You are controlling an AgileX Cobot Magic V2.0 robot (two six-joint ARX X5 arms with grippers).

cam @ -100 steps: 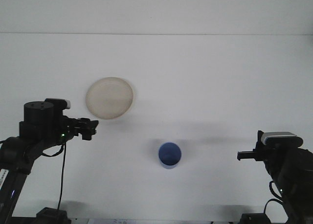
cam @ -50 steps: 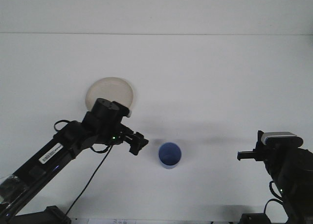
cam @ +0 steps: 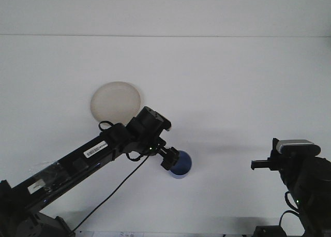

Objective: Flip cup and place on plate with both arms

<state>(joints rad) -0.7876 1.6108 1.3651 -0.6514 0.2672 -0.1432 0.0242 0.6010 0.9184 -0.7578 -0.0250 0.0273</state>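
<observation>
- My left gripper (cam: 170, 159) has swept in from beside the plate (cam: 115, 103) over the last second and now sits right at the blue cup (cam: 181, 164), covering its left rim; the grasp looks next
- Cup stands mid-table, well apart from the plate
- Left arm stretched long and diagonal; fingers too dark to read
- Right gripper (cam: 255, 165) parked low right, pointing inward; cannot tell its jaws

White table (cam: 232, 82), pale wall (cam: 165, 9) behind it
</observation>
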